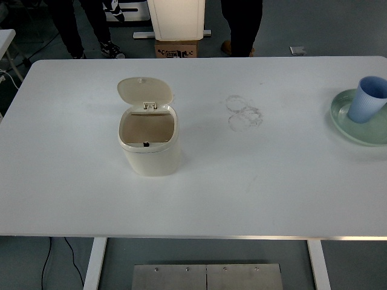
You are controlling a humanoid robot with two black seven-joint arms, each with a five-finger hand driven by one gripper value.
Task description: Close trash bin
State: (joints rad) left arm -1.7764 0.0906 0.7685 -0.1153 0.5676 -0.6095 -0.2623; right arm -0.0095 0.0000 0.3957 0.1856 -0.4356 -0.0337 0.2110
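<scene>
A small cream trash bin [150, 151] stands on the white table [242, 199], left of the middle. Its lid [144, 90] is swung up and back on the hinge at the far side, and the inside of the bin shows empty. Neither of my hands is in the head view.
A pale green plate [357, 124] with a light blue cup [369, 99] on it sits at the table's right edge. Faint ring marks [243, 112] lie on the table right of the bin. People's legs [242, 24] and a cardboard box [176, 48] stand beyond the far edge.
</scene>
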